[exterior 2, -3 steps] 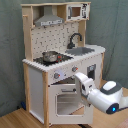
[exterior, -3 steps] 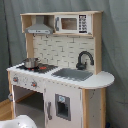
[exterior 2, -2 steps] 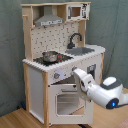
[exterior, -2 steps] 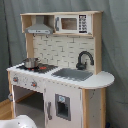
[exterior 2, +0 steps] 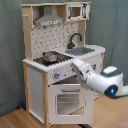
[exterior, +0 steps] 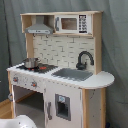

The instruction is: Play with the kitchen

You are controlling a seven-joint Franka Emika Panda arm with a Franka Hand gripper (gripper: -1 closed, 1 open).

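A tall white and light-wood toy kitchen (exterior: 60, 75) stands against a grey curtain (exterior: 115, 45), filling most of both exterior views. On its worktop a small metal pot (exterior 2: 50, 56) sits on the black hob (exterior: 37, 67), with a grey sink (exterior: 74, 74) and a curved black faucet (exterior: 84, 59) alongside. A hood (exterior: 40, 29) and a little microwave (exterior: 72, 23) are mounted above. In the second exterior view the white robot arm (exterior 2: 102, 80) has risen since a second ago: then it hung low beside the windowed oven door (exterior 2: 67, 102), and now it reaches up to the knob panel (exterior 2: 62, 75) just under the hob. Its gripper (exterior 2: 76, 65) lies against the panel; whether the claw is released or clenched cannot be told.
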